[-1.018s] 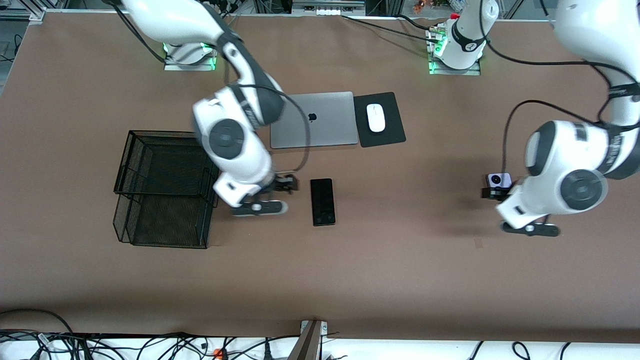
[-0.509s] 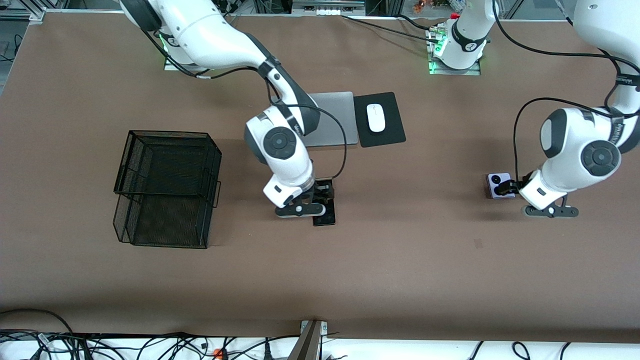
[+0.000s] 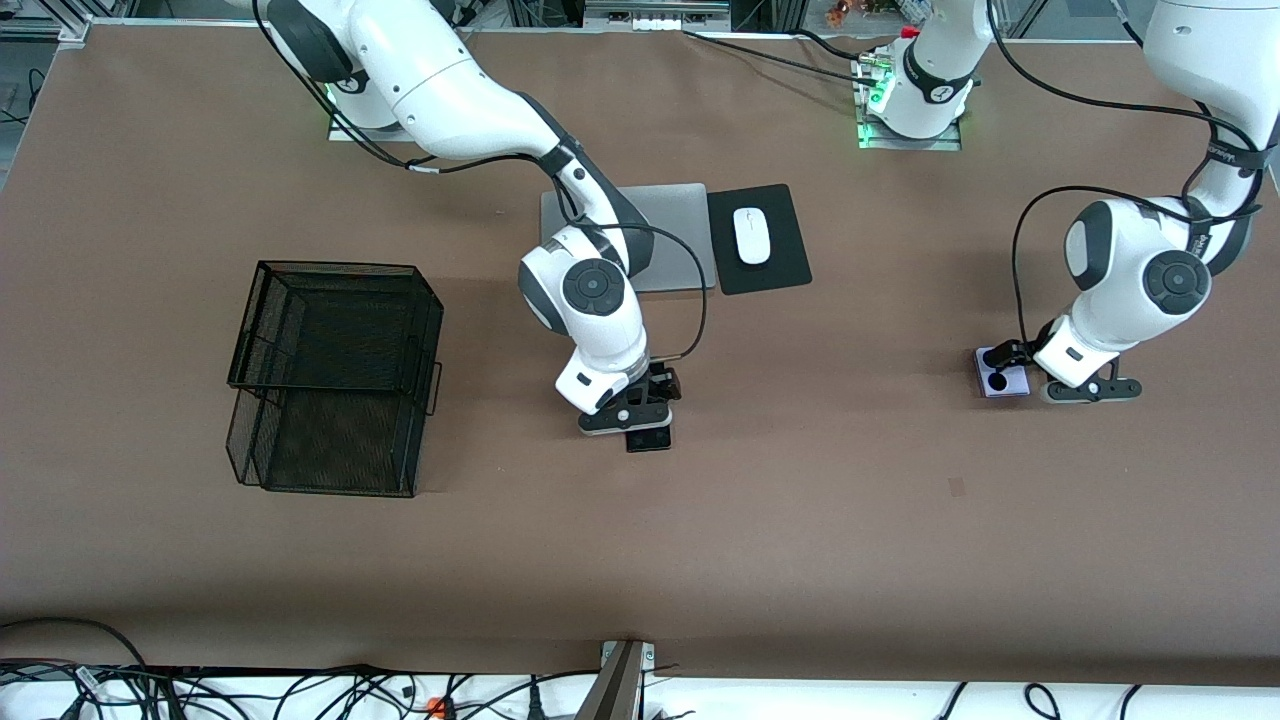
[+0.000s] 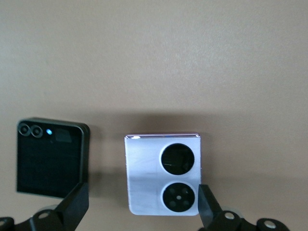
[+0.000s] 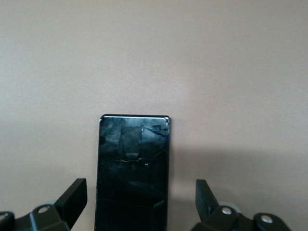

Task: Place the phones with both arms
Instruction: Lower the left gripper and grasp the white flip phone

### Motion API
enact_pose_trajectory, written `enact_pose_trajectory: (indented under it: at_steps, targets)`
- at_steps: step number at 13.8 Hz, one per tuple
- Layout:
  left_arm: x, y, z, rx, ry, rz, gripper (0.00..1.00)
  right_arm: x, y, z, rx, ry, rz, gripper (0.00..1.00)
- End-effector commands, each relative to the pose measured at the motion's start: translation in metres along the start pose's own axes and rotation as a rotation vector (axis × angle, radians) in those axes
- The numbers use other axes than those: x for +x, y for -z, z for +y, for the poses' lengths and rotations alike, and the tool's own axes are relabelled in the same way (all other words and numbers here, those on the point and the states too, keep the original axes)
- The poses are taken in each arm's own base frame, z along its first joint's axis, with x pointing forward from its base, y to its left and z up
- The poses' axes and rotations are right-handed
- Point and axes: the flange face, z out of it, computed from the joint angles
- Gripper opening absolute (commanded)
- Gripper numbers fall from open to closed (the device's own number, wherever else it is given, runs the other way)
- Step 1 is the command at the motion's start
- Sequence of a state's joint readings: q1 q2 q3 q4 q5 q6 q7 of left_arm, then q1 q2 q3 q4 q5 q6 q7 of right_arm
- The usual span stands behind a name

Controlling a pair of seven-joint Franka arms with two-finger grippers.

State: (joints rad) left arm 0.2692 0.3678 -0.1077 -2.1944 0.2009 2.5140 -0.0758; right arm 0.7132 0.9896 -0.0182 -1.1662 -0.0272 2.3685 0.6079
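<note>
A long black phone (image 5: 132,168) lies flat on the brown table, and in the front view only its end (image 3: 650,438) shows. My right gripper (image 5: 138,199) (image 3: 655,392) hangs open low over it, a finger on each side and neither touching. Toward the left arm's end of the table lies a squarish lilac-white phone (image 4: 161,175) (image 3: 1000,382) with two black circles. My left gripper (image 4: 142,209) (image 3: 1010,358) is open around it, with one fingertip (image 4: 206,204) close to its edge. A small squarish black phone (image 4: 48,159) lies beside it, outside the fingers and hidden in the front view.
A black wire mesh basket (image 3: 330,375) stands toward the right arm's end of the table. A grey laptop (image 3: 680,240) and a white mouse (image 3: 751,235) on a black pad (image 3: 782,268) lie farther from the front camera than the long phone.
My right arm swung away from the basket and settled over the long black phone. My left gripper shifted over the lilac-white phone. Both stayed open.
</note>
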Motion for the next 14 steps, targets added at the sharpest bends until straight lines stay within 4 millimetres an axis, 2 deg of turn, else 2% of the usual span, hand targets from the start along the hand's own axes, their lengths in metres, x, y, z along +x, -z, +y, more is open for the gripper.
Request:
enact_pose_trajectory:
  at_steps: [1,4,7,14]
  targets:
    - [-0.007,0.005,0.013,0.013,0.052,0.012,1.00,-0.003,-0.006,-0.013,-0.004,0.021,0.036,1.00]
    - [-0.005,-0.003,0.018,-0.002,0.060,0.029,1.00,-0.006,-0.011,-0.016,-0.002,0.029,0.041,1.00]
    - [-0.003,-0.019,0.021,-0.009,0.056,0.016,1.00,-0.008,-0.019,-0.015,-0.017,0.051,0.056,1.00]
    - [0.003,-0.029,0.022,0.015,-0.010,0.013,1.00,-0.013,-0.029,-0.014,-0.035,0.069,0.054,1.00]
